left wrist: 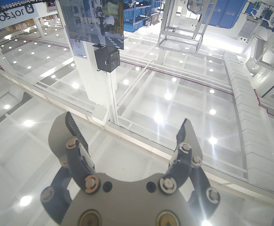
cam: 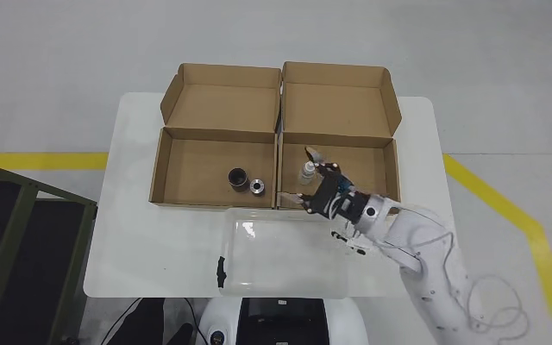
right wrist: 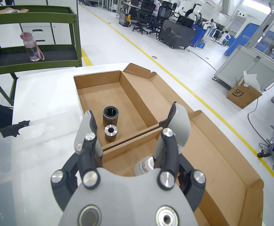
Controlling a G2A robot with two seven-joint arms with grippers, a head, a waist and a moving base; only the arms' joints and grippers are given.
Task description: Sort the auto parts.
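The right end effector [right wrist: 131,110] is spread wide with nothing between its fingers. It hangs over the near wall of the right-hand cardboard box [cam: 381,166], close to the partition it shares with the left-hand cardboard box [cam: 171,172]. A small white bottle [right wrist: 143,167] stands in the right-hand box just beside one finger. Most of it is hidden behind that finger and the palm, so I cannot tell whether they touch. From above the bottle [cam: 306,171] sits between the two fingertips, near the partition.

The right arm comes in from the near right corner of the tabletop [cam: 138,216], bent at the elbow, its wrist angled toward the boxes. The left end effector [left wrist: 126,117] is also spread wide and holds nothing. It points up at the ceiling, and where it hangs over the tabletop is not clear.

In the left-hand box a dark cylinder [cam: 236,178] stands upright with a shorter metal bushing [cam: 257,185] just beside it. Both are near the partition, and the rest of that floor is bare. Both box lids lie folded back on the far side.

A clear plastic tray [cam: 285,259], hard to make out against the white top, sits just in front of the boxes under the wrist. Something black [cam: 221,269] sits at its left edge. A green cart [right wrist: 42,12] stands off the table's left side.
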